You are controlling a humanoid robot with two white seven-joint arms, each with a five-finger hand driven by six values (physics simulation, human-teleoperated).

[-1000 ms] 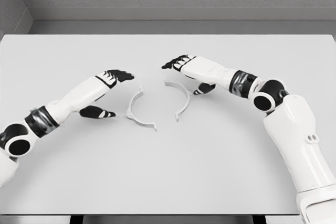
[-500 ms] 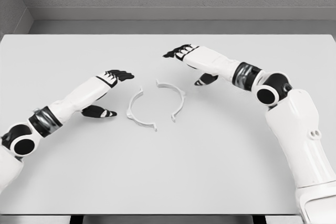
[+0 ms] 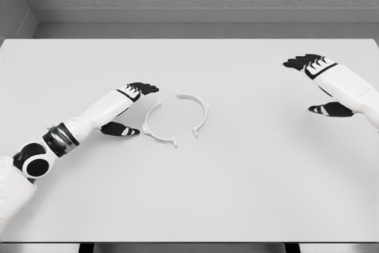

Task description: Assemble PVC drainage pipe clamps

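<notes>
two clamp halves lie on the table [image 3: 237,194], arcs facing to form a ring. left half [image 3: 155,127] sits just beyond the left hand [image 3: 127,111], fingers spread, gripping nothing, likely set to nudge it. right half [image 3: 197,112] lies well apart from the open right hand [image 3: 323,84].

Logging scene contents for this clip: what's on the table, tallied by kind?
White clamp halves: 2, the left clamp half and the right clamp half, lying apart
Robot hands: 2, the left hand and the right hand, both empty
Total: 4
</notes>
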